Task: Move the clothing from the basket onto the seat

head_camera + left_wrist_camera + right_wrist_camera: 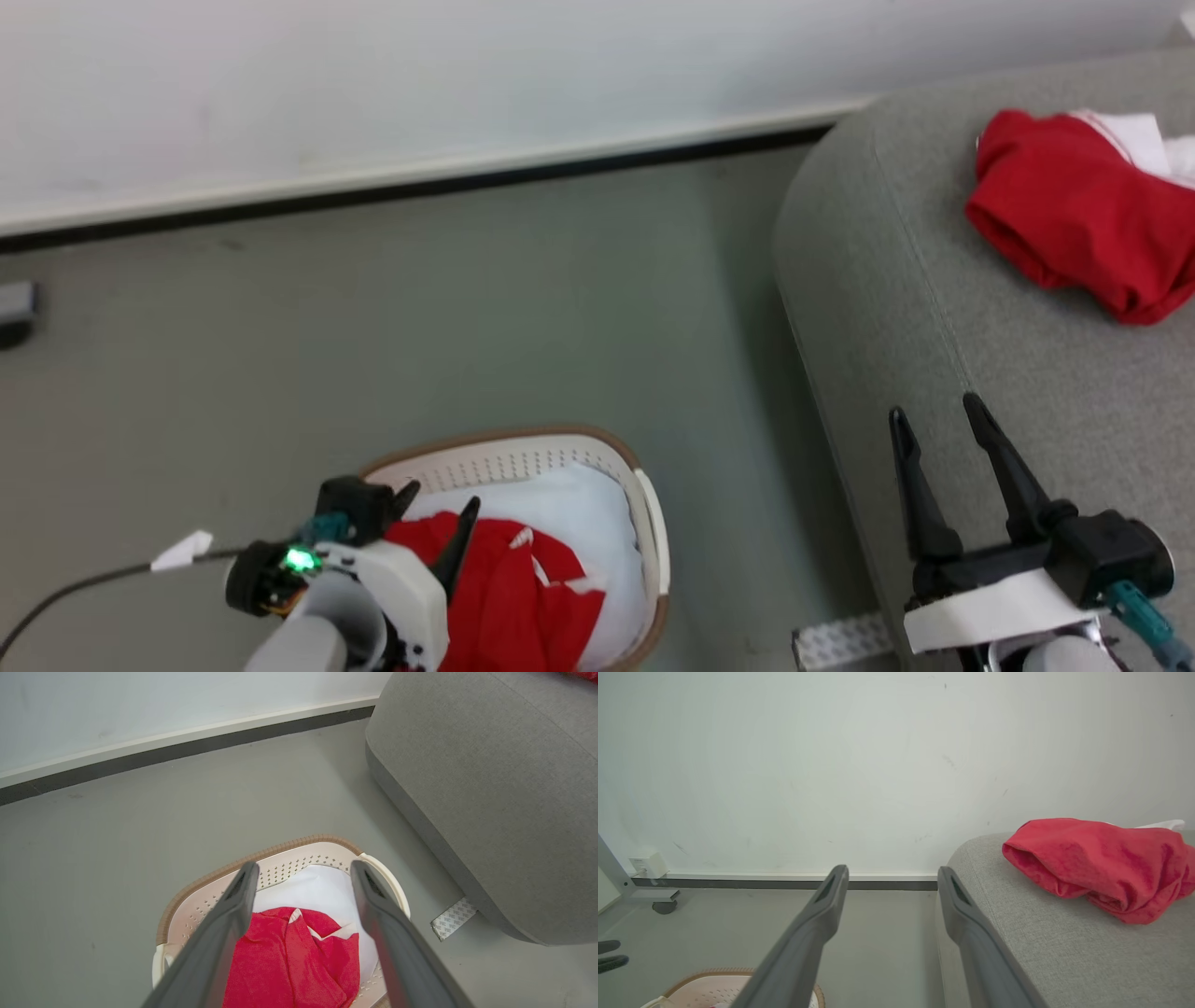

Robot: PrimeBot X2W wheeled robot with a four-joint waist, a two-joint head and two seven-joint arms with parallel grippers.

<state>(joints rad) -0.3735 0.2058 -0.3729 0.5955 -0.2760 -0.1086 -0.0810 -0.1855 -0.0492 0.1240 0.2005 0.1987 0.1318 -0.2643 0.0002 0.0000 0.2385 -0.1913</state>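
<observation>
Red garment [289, 956], lower centre in the basket [299, 839], seems soft and light: pinch its raised fold. Left gripper [301, 870], right gripper [934, 411]: fingers spread, empty.

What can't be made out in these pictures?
- Head view: the basket has its near side cut off by the bottom edge and partly covered by the left gripper.
- Head view: the red garment on the seat runs past the right edge.
- Head and left wrist views: whatever lies under the basket's red cloth is covered.
</observation>
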